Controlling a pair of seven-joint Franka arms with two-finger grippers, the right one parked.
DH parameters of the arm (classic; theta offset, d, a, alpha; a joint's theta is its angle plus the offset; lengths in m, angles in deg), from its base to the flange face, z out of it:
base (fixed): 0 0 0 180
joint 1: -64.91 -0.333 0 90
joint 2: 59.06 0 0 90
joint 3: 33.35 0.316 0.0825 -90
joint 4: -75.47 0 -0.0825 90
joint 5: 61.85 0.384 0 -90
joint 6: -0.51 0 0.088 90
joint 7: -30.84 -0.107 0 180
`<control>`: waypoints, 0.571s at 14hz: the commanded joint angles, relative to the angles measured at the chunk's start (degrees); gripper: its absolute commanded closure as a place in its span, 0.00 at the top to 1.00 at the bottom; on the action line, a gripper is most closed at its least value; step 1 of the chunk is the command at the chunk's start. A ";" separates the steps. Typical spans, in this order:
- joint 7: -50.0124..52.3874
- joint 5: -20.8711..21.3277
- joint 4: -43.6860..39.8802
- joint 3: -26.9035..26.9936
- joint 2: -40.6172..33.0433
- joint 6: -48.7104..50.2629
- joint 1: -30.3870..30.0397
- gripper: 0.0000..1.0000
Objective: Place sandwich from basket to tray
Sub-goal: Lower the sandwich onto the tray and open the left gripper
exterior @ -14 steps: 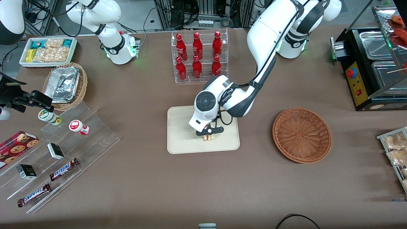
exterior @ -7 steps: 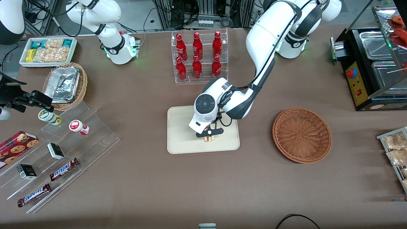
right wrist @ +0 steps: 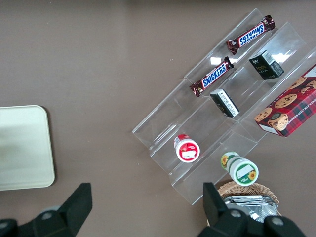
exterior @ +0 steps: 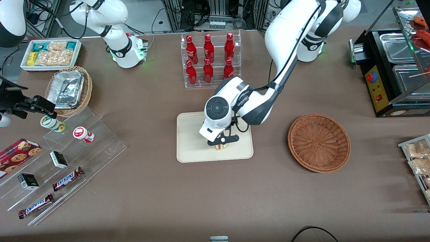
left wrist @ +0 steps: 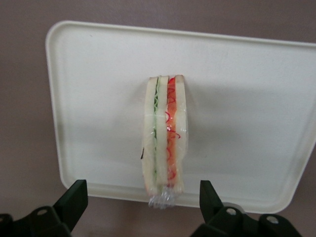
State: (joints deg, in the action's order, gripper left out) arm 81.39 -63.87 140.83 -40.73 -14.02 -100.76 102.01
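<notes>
**Fingers apart above one sandwich on the tray**

Fingers (left wrist: 73,200) of the gripper (exterior: 222,140) stand wide apart, one on each side of the sandwich (left wrist: 164,136) and clear of it. One sandwich stands on edge on the tray (left wrist: 98,74), its green and red filling stripes facing the wrist camera, clear wrap bunched at one end. In the front view the sandwich (exterior: 220,147) lies across the tray's depth, directly under the gripper. One tray (exterior: 189,134) lies at the table's middle.

One basket (exterior: 318,142) rests well apart from the tray, toward the working arm's end of the table; nothing shows inside it.

Six red bottles (exterior: 208,55) stand in a clear rack (exterior: 210,33), in two rows of three, farther from the front camera than the tray.

Toward the parked arm's end: one white bin (exterior: 50,53) of snack packets; one tan basket (exterior: 87,87) holding foil containers (exterior: 66,88); one clear stepped shelf (exterior: 100,148). On the shelf are two Snickers bars (exterior: 67,179), two small dark boxes (exterior: 58,159), one red-lidded cup (exterior: 82,133), one green-labelled cup (exterior: 52,123) and one cookie box (exterior: 18,152).

One black warmer (exterior: 393,67) with metal pans stands at the working arm's end, with packets on a wire rack (exterior: 416,158) nearer the camera.
</notes>
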 commanded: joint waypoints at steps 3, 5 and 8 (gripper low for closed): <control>-5.26 -0.70 -0.33 0.17 -6.45 8.17 -1.94 1.00; -9.92 -0.79 -0.15 0.44 -9.17 11.25 -4.47 1.00; -11.44 -0.09 3.18 0.52 -14.18 16.62 -8.43 1.00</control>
State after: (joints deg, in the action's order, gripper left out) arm 71.94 -63.85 139.86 -40.27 -23.78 -86.35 96.15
